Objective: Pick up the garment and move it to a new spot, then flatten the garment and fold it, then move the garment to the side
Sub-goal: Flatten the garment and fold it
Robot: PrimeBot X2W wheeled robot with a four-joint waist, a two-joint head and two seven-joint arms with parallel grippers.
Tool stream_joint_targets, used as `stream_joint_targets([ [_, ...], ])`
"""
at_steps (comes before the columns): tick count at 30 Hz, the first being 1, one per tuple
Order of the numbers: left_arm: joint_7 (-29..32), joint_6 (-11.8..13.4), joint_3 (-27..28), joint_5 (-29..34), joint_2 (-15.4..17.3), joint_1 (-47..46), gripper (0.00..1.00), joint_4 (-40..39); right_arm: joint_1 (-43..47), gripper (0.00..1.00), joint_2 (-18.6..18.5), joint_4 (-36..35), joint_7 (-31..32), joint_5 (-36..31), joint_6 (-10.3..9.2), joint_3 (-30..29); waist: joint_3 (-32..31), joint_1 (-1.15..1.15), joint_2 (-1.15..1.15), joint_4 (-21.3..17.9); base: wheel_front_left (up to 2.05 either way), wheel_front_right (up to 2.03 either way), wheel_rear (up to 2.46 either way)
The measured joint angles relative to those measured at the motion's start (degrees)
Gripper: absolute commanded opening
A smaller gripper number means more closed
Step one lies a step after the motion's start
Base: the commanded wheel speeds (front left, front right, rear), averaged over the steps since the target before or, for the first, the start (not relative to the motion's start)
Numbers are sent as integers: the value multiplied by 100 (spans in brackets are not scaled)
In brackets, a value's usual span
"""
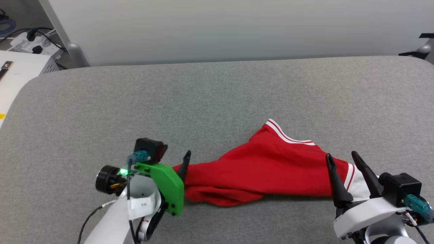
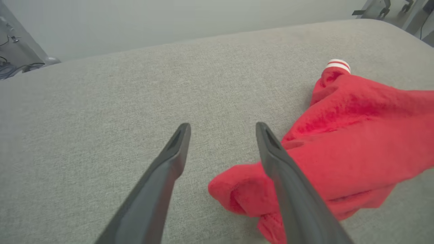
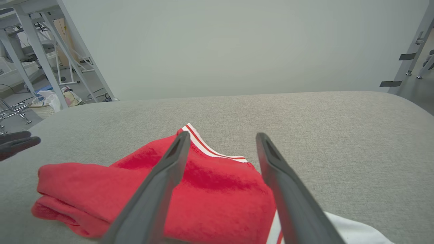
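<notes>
Lower left of the head view: the left gripper [image 2: 222, 125] stands with jaws spread wide, holding nothing. In its wrist view bare grey cloth lies between the fingers, and the finger at frame right crosses over the garment's [image 1: 268, 166] bunched red end. Contact cannot be confirmed.

Lower right of the head view: the right gripper [image 1: 341, 154] is likewise fully spread and empty. Its fingers stand either side of the garment's other end, where red fabric meets a white sleeve [image 1: 357, 189].

The garment lies crumpled in a long band across the lower centre of the head view, spanning from one gripper to the other. A striped trim [image 1: 284, 134] forms its highest point in the frame.

The grey padded table [image 1: 203, 101] extends beyond to a pale wall [image 1: 237, 27] along the top.
</notes>
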Motion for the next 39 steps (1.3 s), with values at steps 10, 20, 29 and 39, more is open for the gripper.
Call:
stream_joint_targets([
  [10,1762,-602,-850,35,11,-870,100,556,-81,100,15,-41,52,153,0,189,429,0,0,-101,0,0,0],
  [20,2985,-805,-1580,-178,99,-1355,74,835,-240,100,-13,101,48,432,0,311,910,0,0,-289,0,0,0],
  [29,2785,-848,-2056,-323,342,-1455,0,553,-265,100,-7,146,51,472,0,268,853,0,0,-265,0,0,0],
  [39,1767,33,-1209,-144,802,-1480,0,98,-251,100,16,178,138,490,0,124,517,0,0,-44,0,0,0],
])
